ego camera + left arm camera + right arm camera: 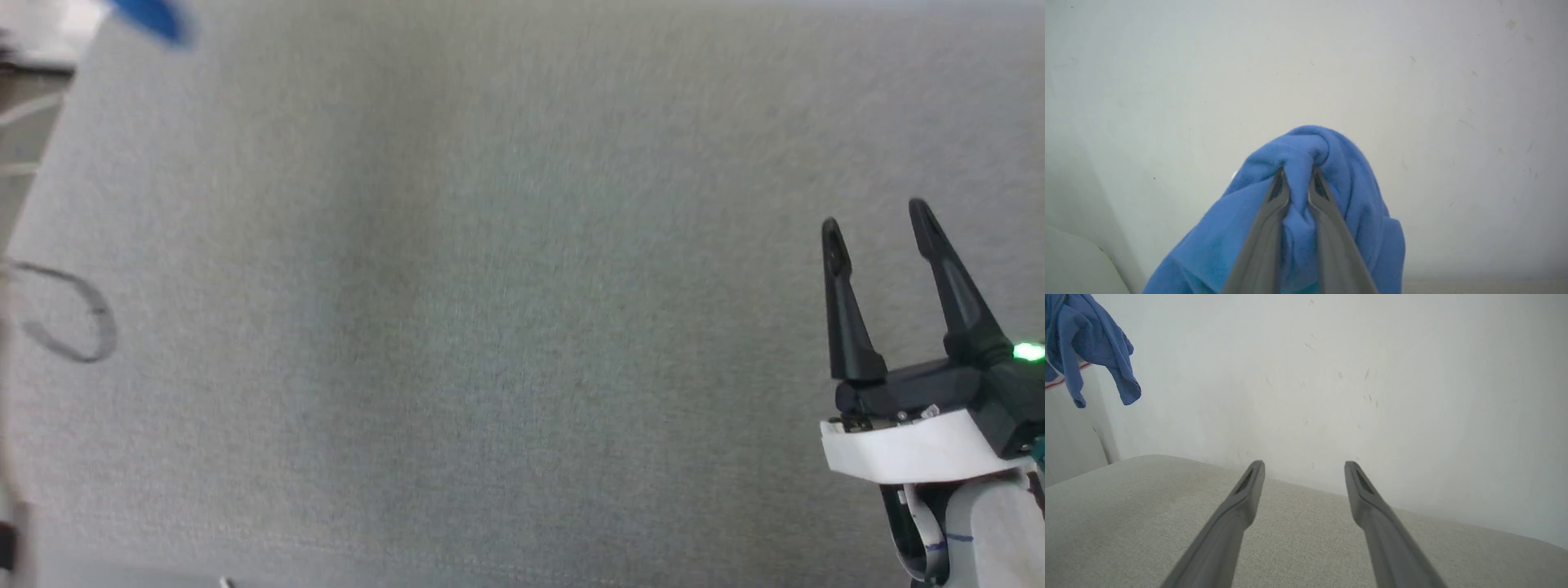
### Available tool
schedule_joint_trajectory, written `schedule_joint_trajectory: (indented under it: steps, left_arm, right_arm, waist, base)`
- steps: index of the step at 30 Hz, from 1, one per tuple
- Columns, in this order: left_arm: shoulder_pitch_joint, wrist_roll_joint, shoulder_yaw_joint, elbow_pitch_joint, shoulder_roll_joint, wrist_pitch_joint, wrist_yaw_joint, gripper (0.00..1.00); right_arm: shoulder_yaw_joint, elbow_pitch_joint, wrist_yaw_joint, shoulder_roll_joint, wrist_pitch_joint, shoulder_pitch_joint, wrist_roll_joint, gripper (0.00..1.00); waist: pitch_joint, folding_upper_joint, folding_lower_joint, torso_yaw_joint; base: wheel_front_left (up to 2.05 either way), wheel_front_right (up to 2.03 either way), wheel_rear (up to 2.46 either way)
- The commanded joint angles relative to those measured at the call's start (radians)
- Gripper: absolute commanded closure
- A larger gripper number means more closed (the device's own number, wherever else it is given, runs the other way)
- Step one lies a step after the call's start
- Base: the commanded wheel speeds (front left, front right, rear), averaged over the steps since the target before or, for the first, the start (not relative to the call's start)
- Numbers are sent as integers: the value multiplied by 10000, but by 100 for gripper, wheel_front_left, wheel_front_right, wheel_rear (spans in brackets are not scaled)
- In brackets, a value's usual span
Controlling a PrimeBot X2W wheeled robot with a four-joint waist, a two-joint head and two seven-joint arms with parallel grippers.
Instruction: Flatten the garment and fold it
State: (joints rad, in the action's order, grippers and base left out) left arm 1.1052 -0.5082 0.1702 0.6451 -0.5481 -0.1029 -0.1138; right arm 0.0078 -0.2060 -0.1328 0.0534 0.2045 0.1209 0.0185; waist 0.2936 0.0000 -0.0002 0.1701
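Head view: the right claw (875,215) stands at the lower right with its two dark fingers spread wide and nothing between them, poised over the grey cloth surface (490,327). Far up and to its left, at the picture's corner, shows a blurred blue scrap, which I take to be the garment (151,18). A dark loop (73,314) lies well to the claw's left; I cannot tell what it is.

Left wrist view: the left claw (1297,177) has its fingers pressed nearly together on a bunched fold of the blue cloth. The fabric wraps over both fingertips and falls away below them on either side, with a pale wall (1412,81) beyond. It seems to be held aloft by one pinch so its own weight can pull the bundle loose.

Right wrist view: the spread fingers point across the surface toward the wall. The garment hangs well up and to their left, clear of the surface, with a red-striped white edge beside it. The right claw probably waits open to take a second hold for spreading. Flattening is not yet begun.
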Motion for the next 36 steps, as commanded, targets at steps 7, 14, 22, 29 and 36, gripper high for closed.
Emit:
schedule_joint_trajectory:
  steps: [7,14,22,29,36]
  left_arm:
    - [-1239,-108,981,-1881,1424,306,-4,100]
    - [-3092,-24,2357,-3136,2971,459,256,100]
    - [-4971,619,3746,-1838,4049,-123,798,100]
    - [-5757,730,4775,165,4210,713,354,0]
    - [-5792,703,4571,-55,4138,-380,522,0]
  right_arm:
    - [-85,343,21,-29,-156,-193,-365,0]
    - [-213,382,21,-30,-551,-333,-246,0]
    - [-27,745,21,-31,-836,-555,-385,0]
    - [86,1381,21,-31,-809,-663,-476,0]
    - [-16,1840,21,-31,-765,-808,-437,0]
  waist:
    - [-1708,0,2,-1136]
    - [-1626,0,2,-2370]
    - [-907,0,2,-3527]
    - [-781,0,2,-3630]
    - [-1527,0,2,-2949]
  base:
    - [0,0,0]
    - [0,0,0]
    - [0,0,0]
    - [0,0,0]
    - [0,0,0]
